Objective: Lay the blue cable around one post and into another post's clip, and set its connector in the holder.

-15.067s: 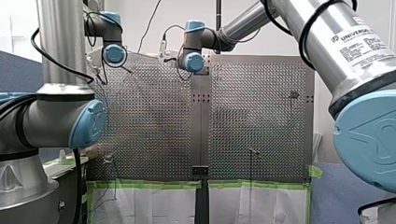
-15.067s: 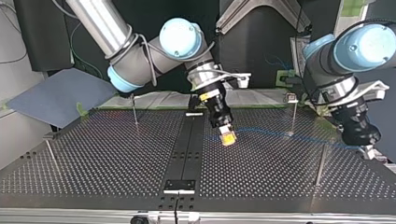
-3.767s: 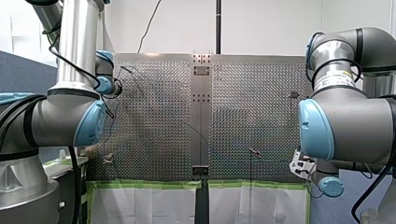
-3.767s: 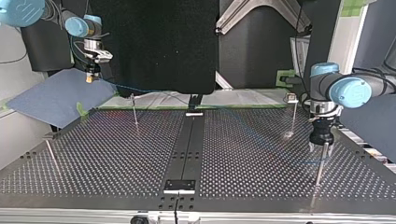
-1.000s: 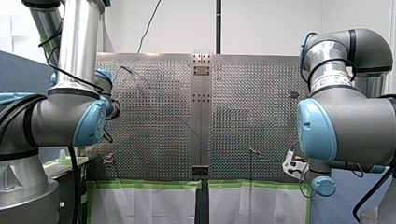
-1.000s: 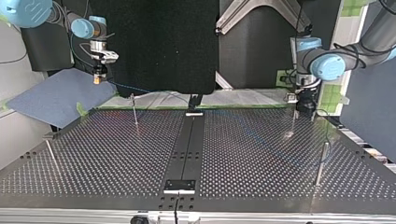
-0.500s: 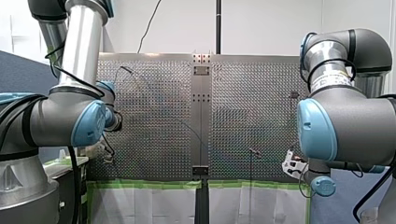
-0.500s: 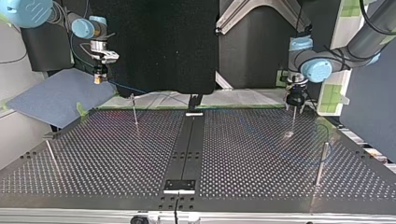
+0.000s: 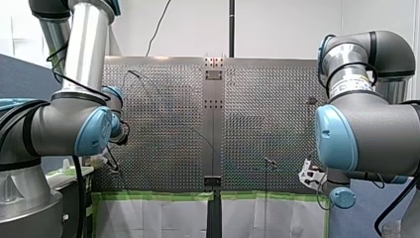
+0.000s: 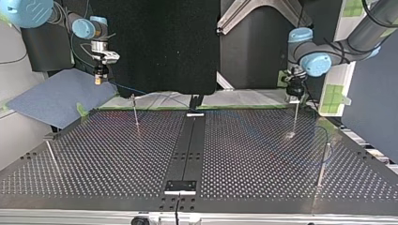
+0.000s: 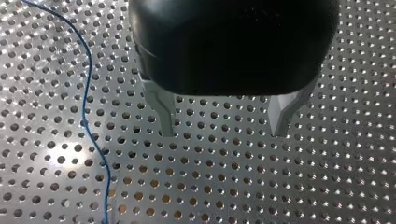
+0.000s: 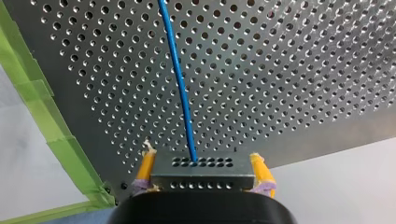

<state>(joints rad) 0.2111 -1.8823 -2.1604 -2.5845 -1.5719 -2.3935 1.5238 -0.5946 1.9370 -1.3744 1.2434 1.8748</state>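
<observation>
Blue cable (image 12: pixel 177 79) runs straight out of the grey connector (image 12: pixel 201 173) in the right wrist view. This connector is clamped from both sides between the yellow pads (image 12: pixel 145 169) of my right gripper (image 12: pixel 201 161), which is closed firmly on it. The cable leaves toward twelve o'clock over the perforated table (image 12: pixel 289 70), while the gripper itself hangs past the green tape (image 12: pixel 32 88) at the table's edge. I judge it is held out there to draw the cable tight, so that it can be laid without slack. In the left wrist view my left gripper (image 11: pixel 223 133) has its metal fingers (image 11: pixel 163 109) spread wide with nothing between them, over the bare plate. The cable passes on their nine o'clock side, apart from them. I think this gripper is free so that it can guide the cable to a post. In the top view my right gripper is at about ten o'clock, beyond the table, and the cable descends from it toward the thin post (image 10: pixel 135 112) at nine o'clock. My left gripper is at about two o'clock, near the top of a second post (image 10: pixel 295 117). A faint blue curve shows by the third post (image 10: pixel 323 161) at four o'clock, but whether it goes around I cannot tell. In the front view my left arm (image 9: pixel 64 131) and my right arm (image 9: pixel 366 134) hide most of both grippers. Which piece is the holder I cannot tell.
</observation>
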